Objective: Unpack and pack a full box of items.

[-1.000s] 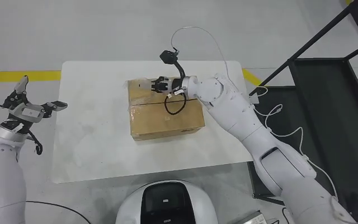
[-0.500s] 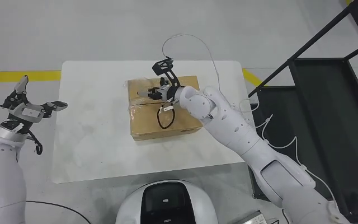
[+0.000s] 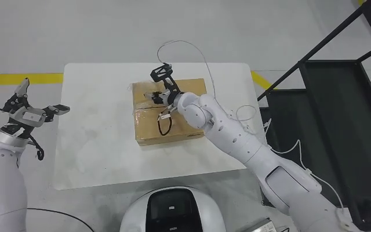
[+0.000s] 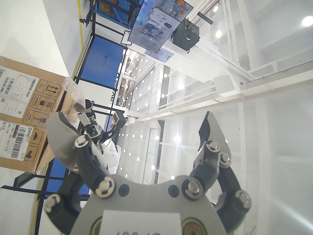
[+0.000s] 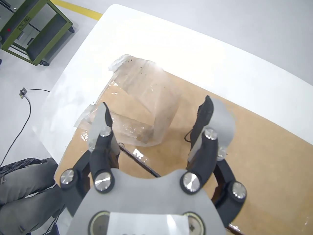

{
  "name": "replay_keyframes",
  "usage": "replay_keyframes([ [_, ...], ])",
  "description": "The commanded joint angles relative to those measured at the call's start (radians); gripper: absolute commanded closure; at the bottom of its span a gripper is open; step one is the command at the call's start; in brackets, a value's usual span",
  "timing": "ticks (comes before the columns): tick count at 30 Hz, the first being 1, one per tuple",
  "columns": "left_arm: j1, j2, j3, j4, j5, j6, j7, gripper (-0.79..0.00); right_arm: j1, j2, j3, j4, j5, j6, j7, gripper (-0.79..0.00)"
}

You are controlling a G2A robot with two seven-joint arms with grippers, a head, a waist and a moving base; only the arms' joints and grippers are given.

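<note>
Since 1 s ago the right arm has swung further over the box, so its forearm now lies across the lid. The right gripper has crept toward the box's far end on the robot's left, and the left arm hasn't budged. We see the box closed on the table, w/ a seam running along its lid. Print first: the left wrist view gives us the box's side face w/ white barcode labels and a column of handling symbols (up-arrows, a glass, an umbrella). The text there is too small for us to read. Top view gives us the lid instead, plain brown. Right wrist view adds clear tape peeled up off the lid at that end of the box, standing crumpled. The right gripper's jaws are spread wide, one either side of the tape, gripping nothing; we can't tell if a pad touches it. From the left wrist view that tape is a ragged tuft at the box's top edge, w/ the right gripper just beside it. The left gripper sits well apart from the box, past the table's edge, jaws released and empty. A green cart stands on the floor beyond the box's taped end.
</note>
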Motion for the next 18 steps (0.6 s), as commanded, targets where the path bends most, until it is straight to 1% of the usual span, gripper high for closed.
replay_keyframes([
  [1, 0.0, 0.0, 0.0, 0.0, 0.0, 0.0, 0.0, -0.785, 0.0, -0.004, -0.003, 0.003, -0.014, 0.005, -0.005, 0.0],
  [6, 0.0, 0.0, 0.0, 0.0, 0.0, 0.0, 0.0, -0.785, -0.002, -0.014, -0.005, 0.011, -0.031, 0.008, -0.011, 0.0],
  [11, 0.0, 0.0, 0.0, 0.0, 0.0, 0.0, 0.0, -0.785, -0.009, -0.023, 0.018, 0.022, 0.018, -0.018, -0.016, 0.0],
  [15, 0.0, 0.0, 0.0, 0.0, 0.0, 0.0, 0.0, -0.785, -0.023, -0.022, 0.069, 0.027, 0.119, -0.073, 0.002, 0.0],
  [18, 0.0, 0.0, 0.0, 0.0, 0.0, 0.0, 0.0, -0.785, -0.047, -0.011, 0.137, 0.019, 0.252, -0.17, 0.064, 0.0],
])
